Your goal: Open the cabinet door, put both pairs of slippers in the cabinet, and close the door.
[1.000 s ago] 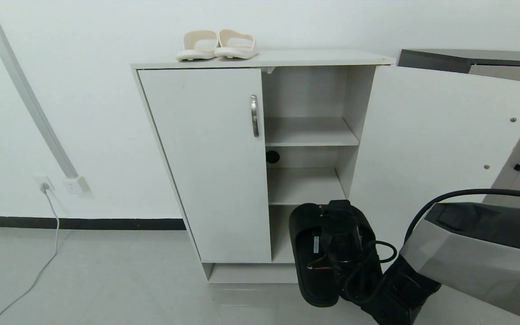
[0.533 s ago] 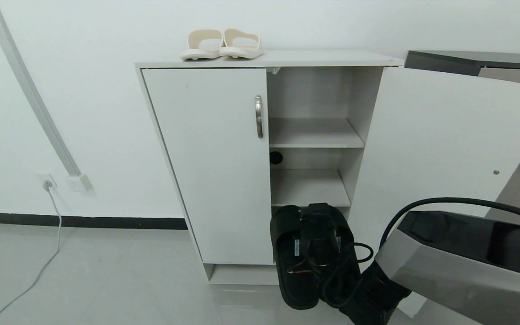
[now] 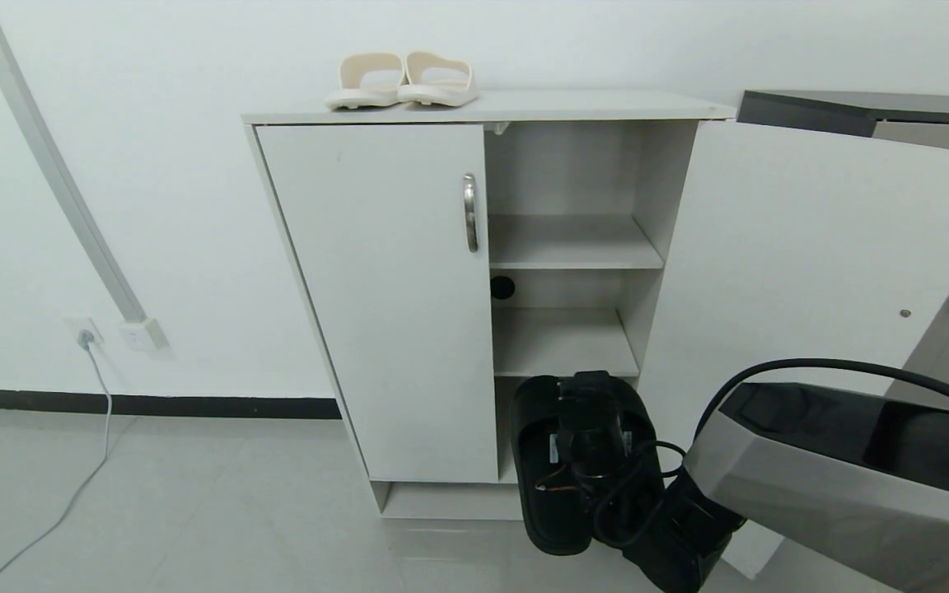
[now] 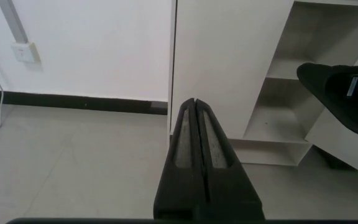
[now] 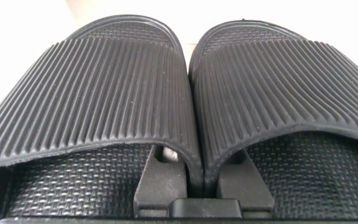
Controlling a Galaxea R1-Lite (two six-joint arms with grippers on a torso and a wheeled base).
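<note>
Now the right gripper clamps the 2 black slippers together by their straps, in front of the cabinet, at its open lowest compartment; the left gripper has its jaws pressed together, holding nothing.

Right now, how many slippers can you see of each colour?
Black slippers: 2
Cream slippers: 2
Total: 4 slippers

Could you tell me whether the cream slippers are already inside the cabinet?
No, the cream slippers rest side by side on the cabinet top, above its closed left door.
</note>
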